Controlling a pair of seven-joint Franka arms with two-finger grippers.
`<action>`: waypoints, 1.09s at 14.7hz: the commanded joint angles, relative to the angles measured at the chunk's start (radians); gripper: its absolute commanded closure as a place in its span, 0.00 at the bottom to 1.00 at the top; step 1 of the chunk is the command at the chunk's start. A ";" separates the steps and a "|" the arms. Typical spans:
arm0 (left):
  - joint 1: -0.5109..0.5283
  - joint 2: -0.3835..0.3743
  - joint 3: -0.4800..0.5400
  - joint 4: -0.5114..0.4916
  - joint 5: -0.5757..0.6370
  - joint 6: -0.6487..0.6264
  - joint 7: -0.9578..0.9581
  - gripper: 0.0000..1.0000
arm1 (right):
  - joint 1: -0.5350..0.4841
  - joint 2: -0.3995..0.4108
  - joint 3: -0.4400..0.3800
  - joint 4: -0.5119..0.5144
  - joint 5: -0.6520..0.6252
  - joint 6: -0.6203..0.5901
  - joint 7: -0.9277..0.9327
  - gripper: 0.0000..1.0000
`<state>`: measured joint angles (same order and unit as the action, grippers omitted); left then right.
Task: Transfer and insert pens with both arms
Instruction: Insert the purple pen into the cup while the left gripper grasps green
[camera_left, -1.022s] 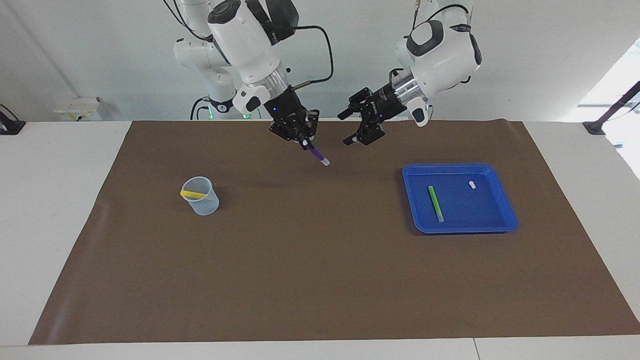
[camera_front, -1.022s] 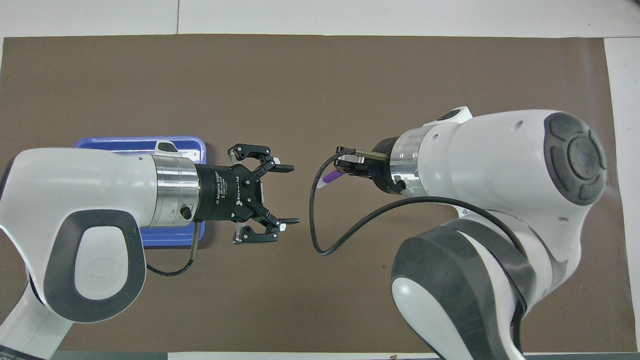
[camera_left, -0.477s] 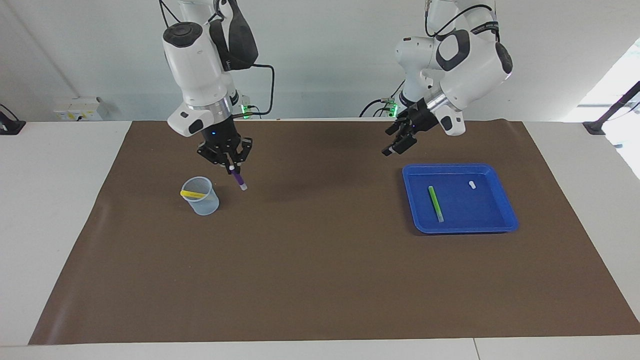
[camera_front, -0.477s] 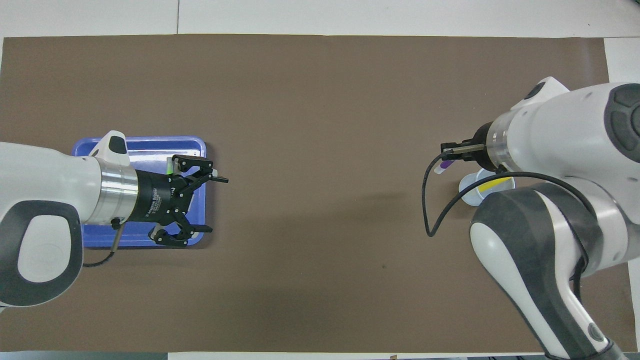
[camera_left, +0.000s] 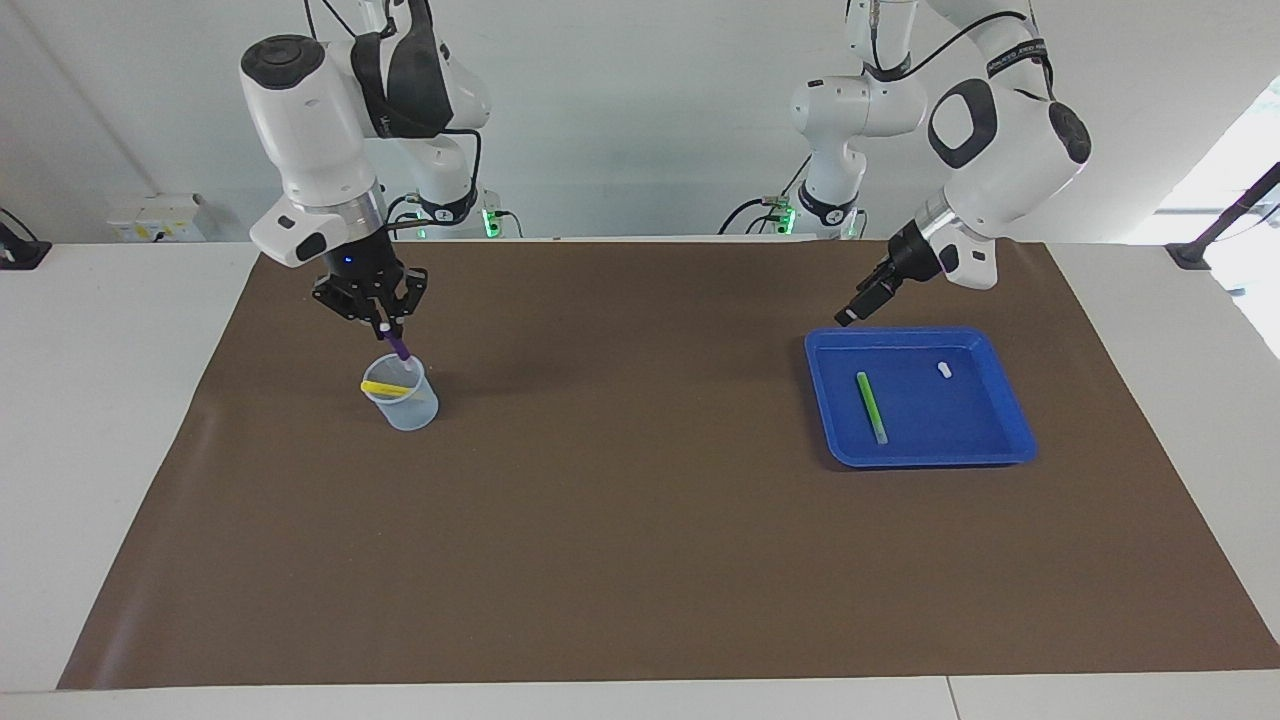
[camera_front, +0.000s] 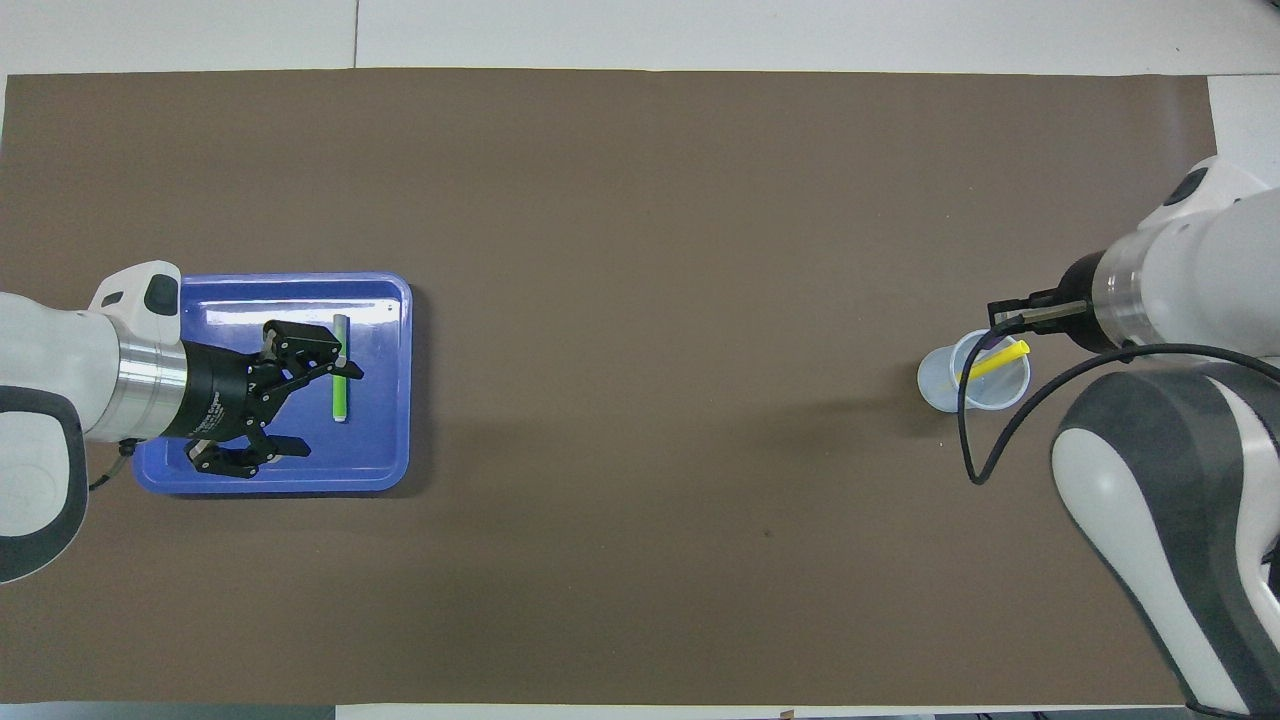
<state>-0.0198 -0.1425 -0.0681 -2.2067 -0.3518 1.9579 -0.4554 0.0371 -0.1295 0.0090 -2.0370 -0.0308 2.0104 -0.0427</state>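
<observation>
Facing view: right gripper (camera_left: 383, 325) pinching purple pen (camera_left: 400, 350), tip-down, slanted over cup (camera_left: 402, 392) mouth. Left gripper (camera_left: 860, 302) spread, over tray (camera_left: 1010, 420); green pen (camera_left: 871, 406) lies lengthwise beneath.

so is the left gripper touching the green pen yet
Apart. In the facing view the open left gripper hangs in the air over the edge of the blue tray nearest the robots, with clear tray floor between it and the green pen.

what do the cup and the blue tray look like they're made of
Cup: probably thin clear plastic with a faint bluish tint; the yellow pen inside shows through its wall.
Blue tray: likely moulded plastic, opaque and glossy; light glints along its rounded rim and its colour is even. Painted metal cannot be ruled out.
</observation>
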 joint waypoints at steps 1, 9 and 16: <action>-0.002 0.044 -0.007 -0.022 0.111 0.123 0.148 0.00 | -0.005 -0.064 0.002 -0.141 -0.018 0.123 -0.009 1.00; -0.051 0.254 -0.007 -0.027 0.280 0.426 0.342 0.01 | -0.009 -0.022 -0.018 -0.258 0.000 0.267 0.018 1.00; -0.061 0.291 -0.007 -0.033 0.335 0.463 0.362 0.11 | -0.009 0.002 -0.018 -0.244 0.002 0.274 0.058 0.10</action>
<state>-0.0730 0.1539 -0.0820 -2.2280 -0.0412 2.4009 -0.1018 0.0348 -0.1241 -0.0104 -2.2832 -0.0298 2.2801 0.0055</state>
